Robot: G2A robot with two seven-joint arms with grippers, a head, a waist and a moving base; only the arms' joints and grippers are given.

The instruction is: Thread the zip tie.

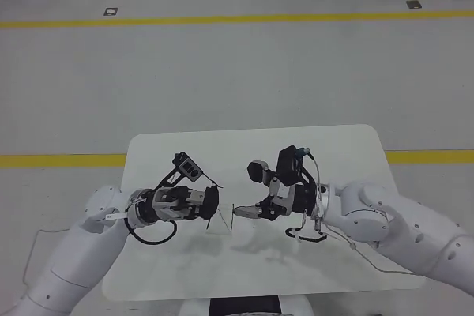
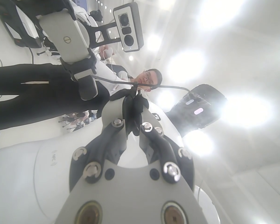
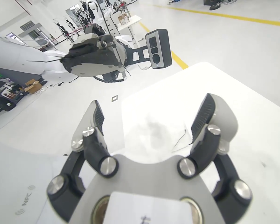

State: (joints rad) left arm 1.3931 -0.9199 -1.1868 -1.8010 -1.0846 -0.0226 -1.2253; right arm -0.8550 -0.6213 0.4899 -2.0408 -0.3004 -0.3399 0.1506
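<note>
Your left gripper (image 2: 133, 99) is pinching the black zip tie (image 2: 112, 80) mid-strap while your right gripper (image 3: 152, 101) hovers just beside it, fingers spread and empty, so the threading itself looks not yet started.

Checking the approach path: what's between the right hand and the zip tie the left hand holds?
Nothing: the right wrist view shows only open air above the table between the right hand and the zip tie in the left hand.

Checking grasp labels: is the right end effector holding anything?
No, the right end effector stands wide open, gripping nothing.
</note>
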